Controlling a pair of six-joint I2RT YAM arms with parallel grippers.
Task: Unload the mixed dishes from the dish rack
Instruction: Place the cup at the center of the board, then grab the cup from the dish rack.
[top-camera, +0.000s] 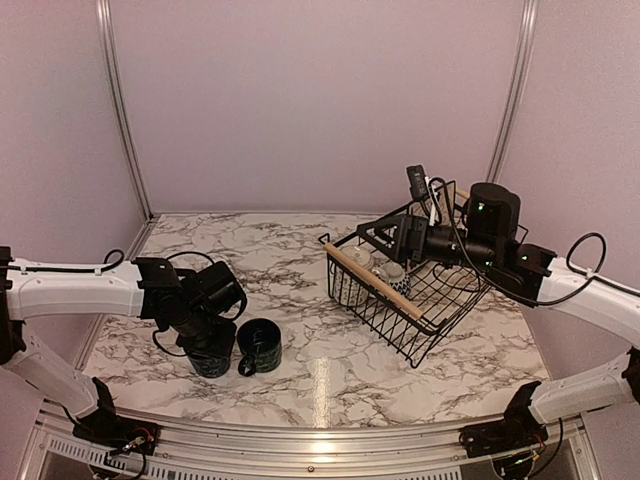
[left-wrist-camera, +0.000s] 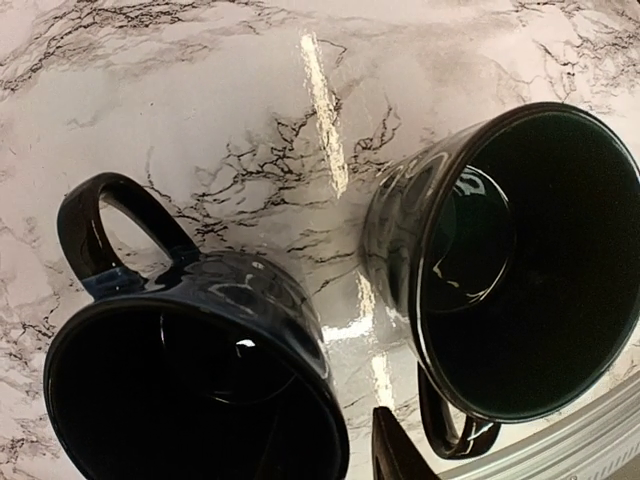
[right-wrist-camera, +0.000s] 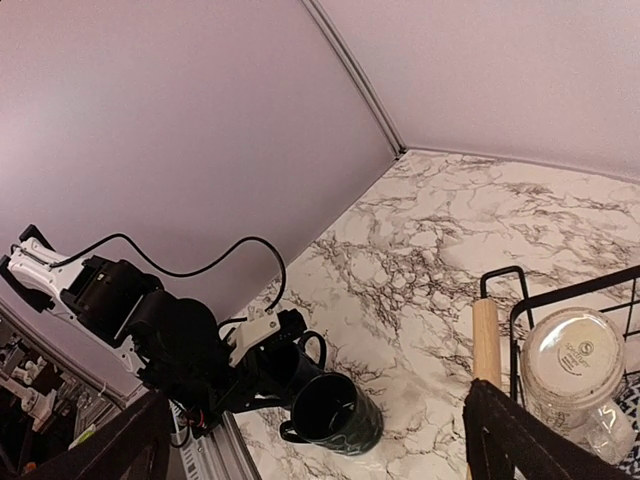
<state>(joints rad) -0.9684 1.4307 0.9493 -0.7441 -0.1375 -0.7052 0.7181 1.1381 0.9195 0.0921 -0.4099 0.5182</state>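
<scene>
Poses: left gripper (top-camera: 214, 330) low at dark mug (top-camera: 211, 357), width unclear; right gripper (top-camera: 366, 238) wide above dish rack (top-camera: 440, 322).

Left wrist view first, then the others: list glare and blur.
Left wrist: a bright glare streak crosses the marble table between the two dark mugs. Top external: sharp, a pale reflection on the table by the front rail. Right wrist: its own fingers show as dark, soft shapes at the bottom.

2 dark blue-black mugs (left-wrist-camera: 200, 400) (left-wrist-camera: 520, 260), white table (top-camera: 290, 250) veined grey-black, black wire rack (top-camera: 405, 322), pale wooden handle (top-camera: 372, 281)
</scene>
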